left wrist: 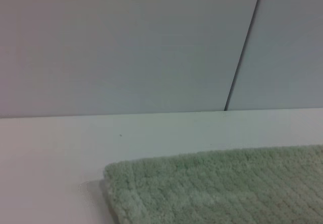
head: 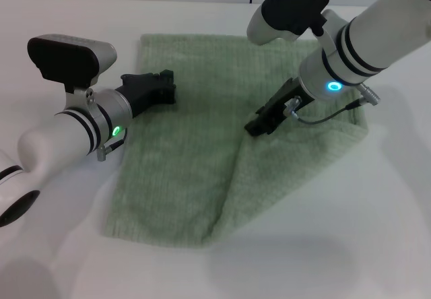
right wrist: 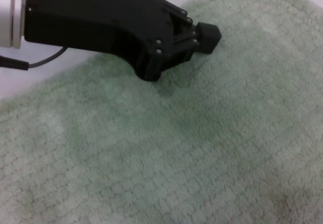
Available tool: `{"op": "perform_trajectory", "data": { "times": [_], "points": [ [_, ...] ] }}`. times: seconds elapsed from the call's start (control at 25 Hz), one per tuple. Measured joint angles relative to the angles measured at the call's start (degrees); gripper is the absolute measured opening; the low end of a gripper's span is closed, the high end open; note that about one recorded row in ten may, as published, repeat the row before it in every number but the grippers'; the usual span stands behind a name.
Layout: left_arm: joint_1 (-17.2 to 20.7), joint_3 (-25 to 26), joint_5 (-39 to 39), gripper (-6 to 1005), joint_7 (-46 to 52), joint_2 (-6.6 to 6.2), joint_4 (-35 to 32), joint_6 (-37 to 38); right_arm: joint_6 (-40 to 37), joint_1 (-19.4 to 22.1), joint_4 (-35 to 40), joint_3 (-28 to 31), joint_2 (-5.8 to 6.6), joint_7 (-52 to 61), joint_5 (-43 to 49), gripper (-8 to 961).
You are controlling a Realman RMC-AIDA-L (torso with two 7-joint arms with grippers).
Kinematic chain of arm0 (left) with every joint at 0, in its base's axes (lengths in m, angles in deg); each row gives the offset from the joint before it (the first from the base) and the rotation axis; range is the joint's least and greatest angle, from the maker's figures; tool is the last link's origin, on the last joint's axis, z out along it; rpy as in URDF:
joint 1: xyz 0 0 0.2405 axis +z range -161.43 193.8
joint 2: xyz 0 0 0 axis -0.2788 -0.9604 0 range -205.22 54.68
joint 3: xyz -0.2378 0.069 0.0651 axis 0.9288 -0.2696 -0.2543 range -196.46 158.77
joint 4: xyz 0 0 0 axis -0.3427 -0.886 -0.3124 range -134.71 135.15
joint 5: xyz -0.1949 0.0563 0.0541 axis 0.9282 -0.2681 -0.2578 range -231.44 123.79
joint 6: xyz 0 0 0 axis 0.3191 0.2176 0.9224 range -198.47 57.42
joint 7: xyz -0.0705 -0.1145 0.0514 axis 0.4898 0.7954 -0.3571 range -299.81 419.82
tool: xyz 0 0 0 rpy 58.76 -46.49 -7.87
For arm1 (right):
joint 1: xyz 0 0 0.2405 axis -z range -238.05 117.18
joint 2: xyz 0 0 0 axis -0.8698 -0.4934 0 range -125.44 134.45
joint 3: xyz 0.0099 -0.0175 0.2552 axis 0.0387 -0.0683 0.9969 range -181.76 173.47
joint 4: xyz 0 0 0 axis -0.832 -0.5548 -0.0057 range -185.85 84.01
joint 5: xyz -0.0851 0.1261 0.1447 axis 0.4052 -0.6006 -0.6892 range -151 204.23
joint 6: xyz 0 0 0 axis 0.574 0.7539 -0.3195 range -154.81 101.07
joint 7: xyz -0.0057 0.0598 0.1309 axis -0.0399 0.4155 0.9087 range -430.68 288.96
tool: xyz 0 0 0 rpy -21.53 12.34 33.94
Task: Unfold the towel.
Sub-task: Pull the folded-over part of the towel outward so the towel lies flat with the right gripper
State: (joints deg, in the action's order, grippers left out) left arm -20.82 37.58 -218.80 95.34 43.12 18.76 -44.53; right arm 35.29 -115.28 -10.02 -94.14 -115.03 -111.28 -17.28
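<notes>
While the towel (head: 195,157) lies spread on the white surface (head: 350,245) with its right portion folded over in a diagonal flap, the right hand (head: 259,125) presses down near the middle of the cloth, fingers apart and gripping nothing. At the towel's left edge the left hand (head: 165,87) hovers low; its fingers are closed.

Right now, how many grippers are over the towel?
2. The left gripper sits over the towel's left part; the right gripper points down near its middle, by the folded flap.
</notes>
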Motion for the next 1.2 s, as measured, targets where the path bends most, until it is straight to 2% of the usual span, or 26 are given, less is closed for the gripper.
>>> {"op": "perform_trajectory", "data": {
  "times": [0.12,0.32,0.56,0.92,1.12,1.2],
  "points": [
    [0.01,0.0,0.0,-2,0.0,0.0,0.0,0.01,0.08,-0.11,-0.04,0.0,0.0,0.0,-0.03,528],
    [0.04,0.0,0.0,-2,0.0,-0.03,0.0,0.03,0.97,0.08,0.98,-0.26,0.05,-0.01,0.14,259],
    [0.11,0.0,0.0,-2,0.0,-0.08,0.0,0.03,5.25,2.96,9.24,-2.67,0.28,0.97,1.19,19],
    [0.19,0.17,0.0,-1,0.0,-0.2,0.0,0.03,22.62,11.53,35.22,-3.24,0.29,2.31,5.12,22],
    [0.18,0.17,0.0,-1,0.0,-0.18,-0.01,0.02,30.21,15.74,47.02,-4.83,0.19,2.37,7.56,35],
    [0.18,0.18,0.0,-1,0.0,-0.18,0.0,0.02,32.41,16.65,49.21,-5.54,0.11,2.49,9.13,40]
  ]
}}
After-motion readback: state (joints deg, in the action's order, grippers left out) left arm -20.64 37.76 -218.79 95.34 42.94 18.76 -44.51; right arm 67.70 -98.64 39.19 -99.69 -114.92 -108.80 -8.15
